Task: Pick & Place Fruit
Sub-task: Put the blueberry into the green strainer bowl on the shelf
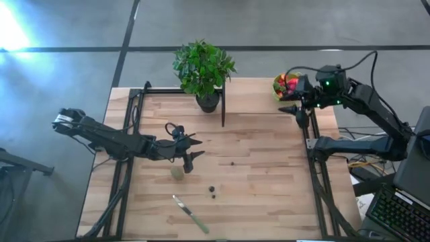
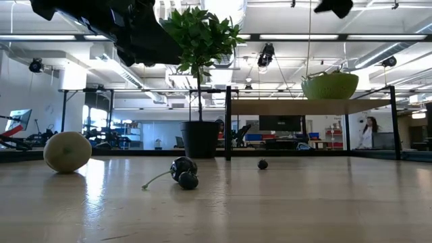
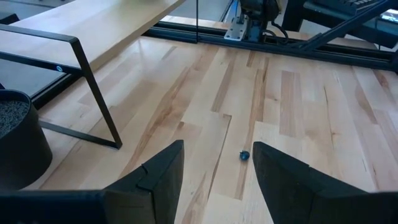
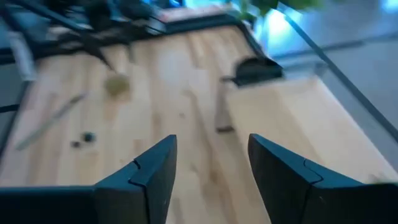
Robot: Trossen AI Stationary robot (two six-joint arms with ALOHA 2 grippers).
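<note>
A dull-green kiwi-like ball (image 1: pixel 177 173) (image 2: pixel 67 151) rests on the wooden table, just nearer than my left gripper (image 1: pixel 194 150), which hovers open above the table's left middle. A small dark berry (image 1: pixel 232 162) (image 3: pixel 244 155) lies ahead of its fingers. Two dark berries (image 1: pixel 212 193) (image 2: pixel 183 172) lie near the table's middle front. The lime-green bowl (image 1: pixel 285 86) (image 2: pixel 329 86) holds red and yellow fruit on a raised shelf at the far right. My right gripper (image 1: pixel 300 111) (image 4: pixel 210 168) is raised beside the bowl, open, with nothing between its fingers.
A potted plant (image 1: pixel 205 67) stands at the far middle, next to the shelf's black frame (image 3: pixel 93 81). A green-handled knife (image 1: pixel 190 214) lies near the front edge. Bare wood (image 1: pixel 269 175) stretches across the right half of the table.
</note>
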